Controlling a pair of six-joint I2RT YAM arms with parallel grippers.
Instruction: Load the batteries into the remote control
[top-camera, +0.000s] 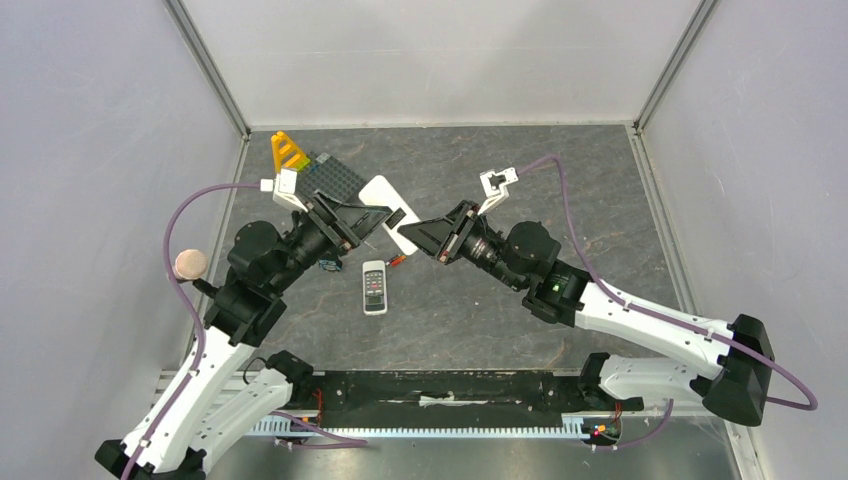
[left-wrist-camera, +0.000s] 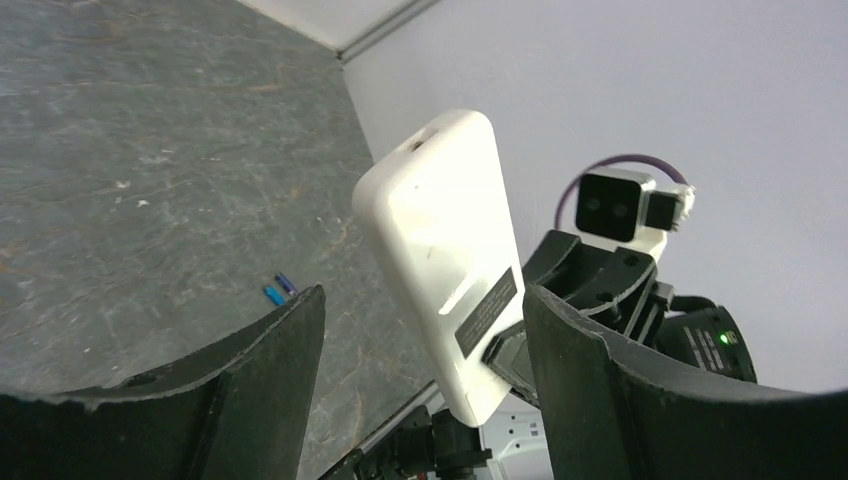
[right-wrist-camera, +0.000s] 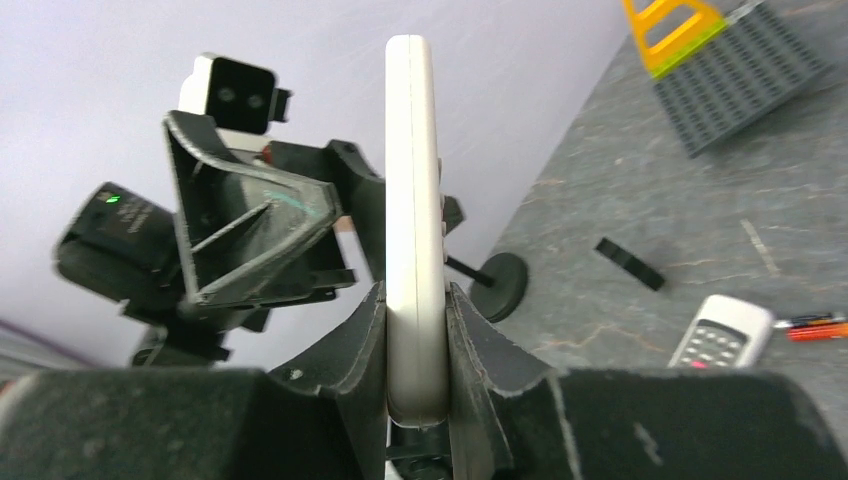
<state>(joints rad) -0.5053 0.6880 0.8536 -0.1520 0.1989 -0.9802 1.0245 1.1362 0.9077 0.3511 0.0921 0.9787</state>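
Observation:
A large white remote (top-camera: 380, 205) is held up off the table, its back with a black label (left-wrist-camera: 487, 312) facing the left wrist camera. My right gripper (right-wrist-camera: 416, 300) is shut on its lower end, which shows edge-on (right-wrist-camera: 412, 180). My left gripper (left-wrist-camera: 425, 300) is open, a finger on each side of the remote and apart from it. A small white remote (top-camera: 374, 287) lies buttons-up on the table. The red-orange batteries (top-camera: 395, 262) lie to its right and the blue-purple pair (left-wrist-camera: 278, 291) farther right.
A grey studded baseplate (top-camera: 335, 180) and a yellow piece (top-camera: 288, 152) sit at the back left. A thin black strip (right-wrist-camera: 628, 264) lies on the table. A pink ball on a stand (top-camera: 190, 264) is by the left wall.

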